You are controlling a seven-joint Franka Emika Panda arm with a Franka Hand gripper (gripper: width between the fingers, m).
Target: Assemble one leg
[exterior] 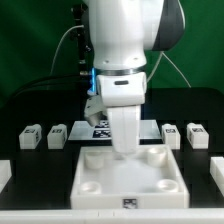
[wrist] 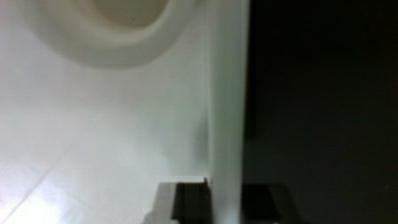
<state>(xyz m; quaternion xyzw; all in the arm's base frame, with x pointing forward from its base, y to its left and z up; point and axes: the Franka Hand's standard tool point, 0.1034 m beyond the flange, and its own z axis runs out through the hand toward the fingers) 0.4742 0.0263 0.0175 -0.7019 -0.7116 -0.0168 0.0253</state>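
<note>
Four small white legs with tag markers lie on the black table, two at the exterior view's left (exterior: pixel 30 136) (exterior: pixel 58 134) and two at its right (exterior: pixel 171 134) (exterior: pixel 196 135). My gripper (exterior: pixel 122 148) is down at the far edge of the large white panel (exterior: pixel 100 178), away from all the legs. In the wrist view the gripper (wrist: pixel 224 205) straddles the panel's raised rim (wrist: pixel 222 110), one dark finger (wrist: pixel 187 204) over the white side and the other over the black table, both pressed against the rim. No leg shows in the wrist view.
The marker board (exterior: pixel 90 127) lies behind the panel, partly hidden by the arm. A round corner hole of the panel (wrist: pixel 121 20) shows in the wrist view. A white object sits at each edge of the exterior view (exterior: pixel 4 172) (exterior: pixel 219 172).
</note>
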